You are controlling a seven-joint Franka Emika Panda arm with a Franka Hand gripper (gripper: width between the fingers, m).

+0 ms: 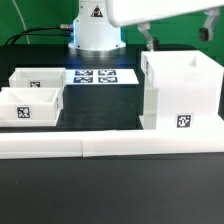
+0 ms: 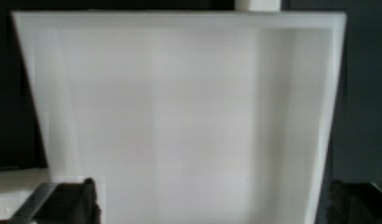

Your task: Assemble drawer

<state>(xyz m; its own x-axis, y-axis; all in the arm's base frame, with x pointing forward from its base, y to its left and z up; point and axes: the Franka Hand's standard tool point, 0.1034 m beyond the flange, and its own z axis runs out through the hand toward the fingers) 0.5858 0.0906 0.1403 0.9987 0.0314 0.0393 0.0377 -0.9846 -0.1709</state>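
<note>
Exterior view gives this count: one arm [image 1: 170, 12], one claw [image 1: 177, 34], one tall white housing [image 1: 180, 95], two low trays, one marker board [image 1: 100, 76] with four tags, and one long low wall bar [image 1: 110, 148], all on a black tabletop [image 1: 105, 108]. The housing stands at the exterior view's right with its open side upward. It has one square tag [image 1: 183, 123] on its near face, and its foot is right at the wall bar. Both trays sit at the exterior view's left, well apart from the housing: the far tray [image 1: 38, 78] and, just in front of it, the near tray [image 1: 28, 105], which also carries a tag. The marker board lies farther back, in front of the robot's base [image 1: 92, 30]. The arm reaches across the far side toward the right, and the claw hangs above the housing's open top, clear of its rim. Its fingers [image 1: 148, 38] are spread wide, released, gripping nothing. In the wrist view the housing [image 2: 170, 110] nearly fills the picture, with a dark finger [image 2: 72, 203] at each lower corner.
</note>
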